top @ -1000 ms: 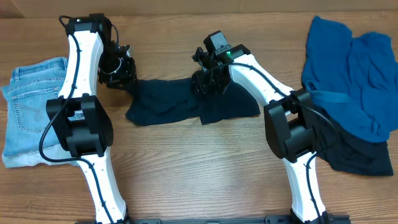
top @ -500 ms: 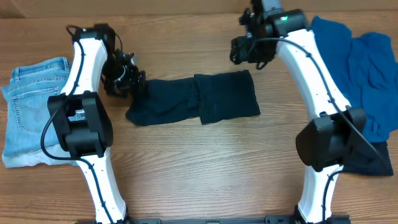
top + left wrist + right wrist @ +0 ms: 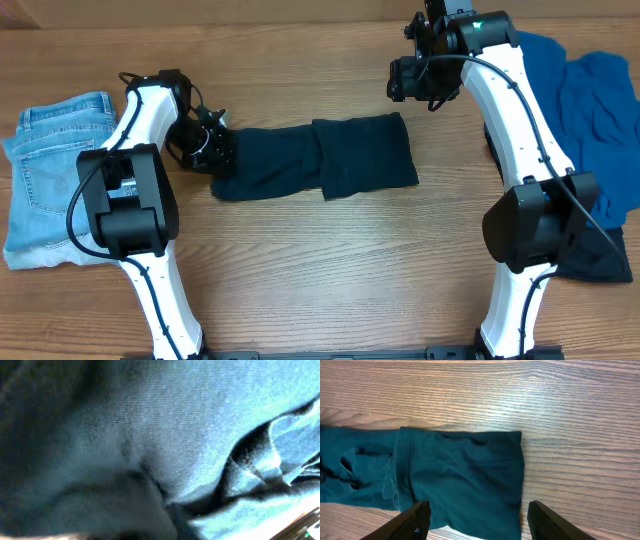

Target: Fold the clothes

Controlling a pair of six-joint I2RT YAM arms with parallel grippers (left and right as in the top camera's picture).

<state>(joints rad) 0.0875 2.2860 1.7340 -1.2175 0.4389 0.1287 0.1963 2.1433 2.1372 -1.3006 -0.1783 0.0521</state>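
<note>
**Left pincer clamped at the end of the navy top, right pincer wide above the desk**

The navy top (image 3: 340, 160) lies stretched across the middle of the wooden desk (image 3: 330, 280), its right part doubled over into a darker panel. The left pincer (image 3: 205, 148) sits at the top's left end with its jaws closed on the bunched cloth, and dark fabric fills the whole left wrist view. The right pincer (image 3: 412, 80) hangs above the desk just behind the top's right end. In its wrist view its fingers (image 3: 415, 520) stand wide apart with nothing between them, and the top's folded right part lies below. Light-blue denim jeans (image 3: 50, 170) lie at the desk's left edge. A bright blue garment (image 3: 580, 120) is heaped at the right edge over a dark garment (image 3: 590, 255).
</note>
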